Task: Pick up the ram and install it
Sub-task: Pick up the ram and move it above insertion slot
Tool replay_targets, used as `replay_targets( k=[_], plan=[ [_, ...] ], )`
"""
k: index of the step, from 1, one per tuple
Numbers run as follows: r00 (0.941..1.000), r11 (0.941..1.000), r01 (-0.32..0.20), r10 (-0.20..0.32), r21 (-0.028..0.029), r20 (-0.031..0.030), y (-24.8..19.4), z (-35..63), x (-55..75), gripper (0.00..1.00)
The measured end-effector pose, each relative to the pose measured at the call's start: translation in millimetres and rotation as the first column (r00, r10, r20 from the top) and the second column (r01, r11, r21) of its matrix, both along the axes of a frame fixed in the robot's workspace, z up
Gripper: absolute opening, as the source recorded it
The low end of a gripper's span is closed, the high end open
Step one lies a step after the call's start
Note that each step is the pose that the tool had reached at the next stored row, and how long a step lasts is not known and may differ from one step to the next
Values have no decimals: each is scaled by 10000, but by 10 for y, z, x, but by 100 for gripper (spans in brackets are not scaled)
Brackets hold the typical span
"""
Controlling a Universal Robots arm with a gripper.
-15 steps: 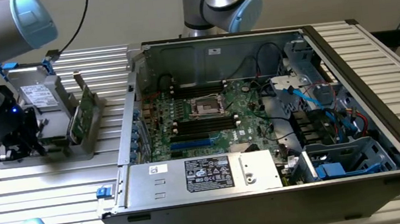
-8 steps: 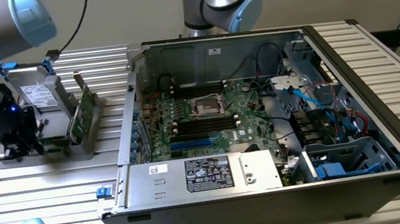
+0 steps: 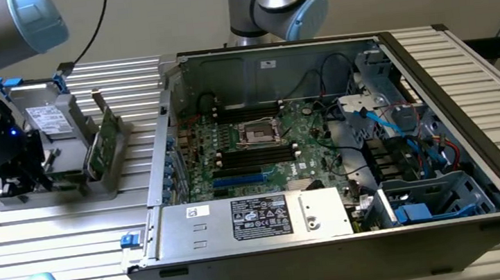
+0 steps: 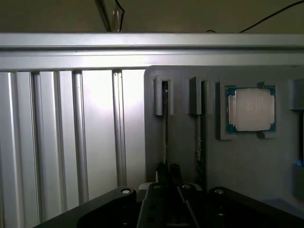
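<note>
1. The ram (image 4: 166, 128) stands on edge in a slot of the grey holder (image 4: 183, 142), likely so it can be grasped by its thin sides
2. The gripper (image 4: 168, 172) hangs at the ram's end, seemingly straddling it; I cannot tell whether it has closed
3. The open computer case (image 3: 225, 80) lies well apart

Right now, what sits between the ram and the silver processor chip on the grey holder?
In the wrist view, a circuit card stands edge-on between the ram and the processor chip.

A pale wall (image 3: 153, 18) rises behind the ribbed aluminium table (image 3: 46, 238).
</note>
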State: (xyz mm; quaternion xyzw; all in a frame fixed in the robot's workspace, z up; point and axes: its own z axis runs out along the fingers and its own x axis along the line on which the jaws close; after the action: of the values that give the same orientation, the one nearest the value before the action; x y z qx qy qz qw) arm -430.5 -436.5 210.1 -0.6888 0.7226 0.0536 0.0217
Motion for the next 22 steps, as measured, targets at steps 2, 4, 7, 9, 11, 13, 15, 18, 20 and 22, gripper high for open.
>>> replay_targets(
  k=[2, 4, 7, 9, 11, 13, 15, 18, 20, 22],
  plan=[
    [10000, 10000, -6, 6, -24, 0, 1, 15, 0, 14],
    [10000, 10000, -14, 14, -63, -2, 3, 30, 0, 14],
    [10000, 9999, -44, 44, -129, -7, 7, 52, -1, 14],
    [10000, 9998, -84, 84, -182, -10, 9, 71, 0, 14],
    [9999, 9996, -127, 127, -238, -16, 11, 94, 0, 14],
    [9999, 9994, -167, 166, -297, -18, 16, 114, 0, 14],
    [9998, 9991, -222, 221, -374, -21, 20, 132, 0, 14],
    [9995, 9984, -322, 321, -472, -27, 27, 153, 0, 14],
    [9992, 9979, -391, 390, -521, -29, 31, 165, 0, 14],
    [9989, 9974, -465, 464, -545, -36, 32, 187, 0, 14]
  ],
)
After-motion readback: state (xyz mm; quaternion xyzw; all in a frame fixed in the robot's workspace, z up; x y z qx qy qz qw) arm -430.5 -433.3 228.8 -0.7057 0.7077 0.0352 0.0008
